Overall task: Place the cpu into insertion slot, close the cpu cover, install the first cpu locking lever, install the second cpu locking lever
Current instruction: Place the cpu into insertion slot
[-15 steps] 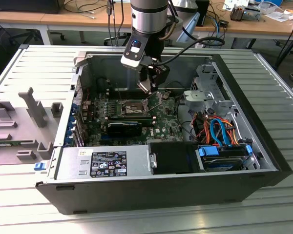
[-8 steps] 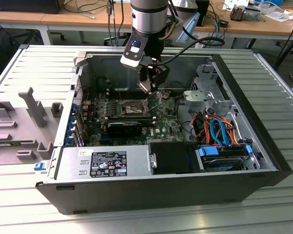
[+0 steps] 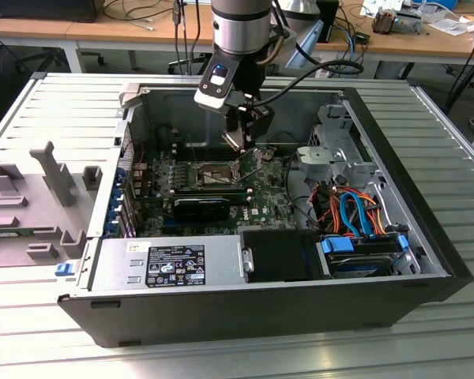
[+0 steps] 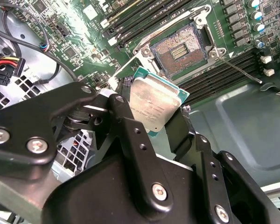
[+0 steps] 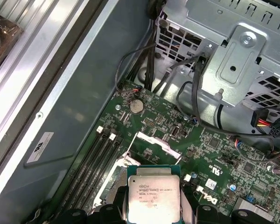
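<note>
My gripper [image 3: 242, 140] hangs inside the open computer case, shut on the cpu [image 4: 154, 103]. The cpu is a thin square chip with a silvery top, pinched by its edges between the black fingers [image 4: 126, 121]. In the first wrist view the cpu [image 5: 154, 198] sits over the green board. The insertion slot [image 4: 179, 49] lies uncovered a short way beyond the chip, with a dark pin field and a metal rim; in the exterior view the insertion slot [image 3: 208, 174] is below and to the left of the gripper. A silvery plate that looks like the cpu cover [image 5: 155, 142] stands raised. A thin locking lever [image 4: 239, 71] sticks out beside the socket.
Long black memory slots [image 4: 135, 18] run beside the socket. A long black card [image 3: 201, 207] sits in front of it. A metal drive cage [image 3: 336, 150] and coloured cables [image 3: 355, 209] fill the exterior view's right side. A power supply [image 3: 170, 264] lies at the front. Grey fixtures [image 3: 31, 205] stand outside the case.
</note>
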Available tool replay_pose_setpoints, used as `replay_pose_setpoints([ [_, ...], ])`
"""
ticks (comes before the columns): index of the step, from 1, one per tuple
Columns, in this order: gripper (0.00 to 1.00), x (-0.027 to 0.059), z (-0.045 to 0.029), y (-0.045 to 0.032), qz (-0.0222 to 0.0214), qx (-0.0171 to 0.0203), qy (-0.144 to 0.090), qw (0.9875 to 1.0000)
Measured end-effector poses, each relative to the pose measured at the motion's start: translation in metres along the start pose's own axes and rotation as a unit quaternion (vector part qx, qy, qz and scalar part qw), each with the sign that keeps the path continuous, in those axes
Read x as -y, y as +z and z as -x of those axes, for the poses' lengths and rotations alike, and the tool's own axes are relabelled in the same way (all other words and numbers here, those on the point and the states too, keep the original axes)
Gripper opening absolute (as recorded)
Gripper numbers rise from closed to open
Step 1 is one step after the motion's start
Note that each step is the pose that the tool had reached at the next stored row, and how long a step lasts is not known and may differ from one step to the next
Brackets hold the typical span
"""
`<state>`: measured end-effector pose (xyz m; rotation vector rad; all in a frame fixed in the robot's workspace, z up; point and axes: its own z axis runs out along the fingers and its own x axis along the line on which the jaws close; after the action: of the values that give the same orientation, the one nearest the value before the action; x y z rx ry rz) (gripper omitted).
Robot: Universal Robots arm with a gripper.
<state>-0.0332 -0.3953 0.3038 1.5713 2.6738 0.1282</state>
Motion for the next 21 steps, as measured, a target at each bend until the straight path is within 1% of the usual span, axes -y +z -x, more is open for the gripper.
replay_pose_setpoints([
  [21, 0.54, 0.0000, 0.0000, 0.0000, 0.0001, 0.0013, 0.015, 0.9999],
])
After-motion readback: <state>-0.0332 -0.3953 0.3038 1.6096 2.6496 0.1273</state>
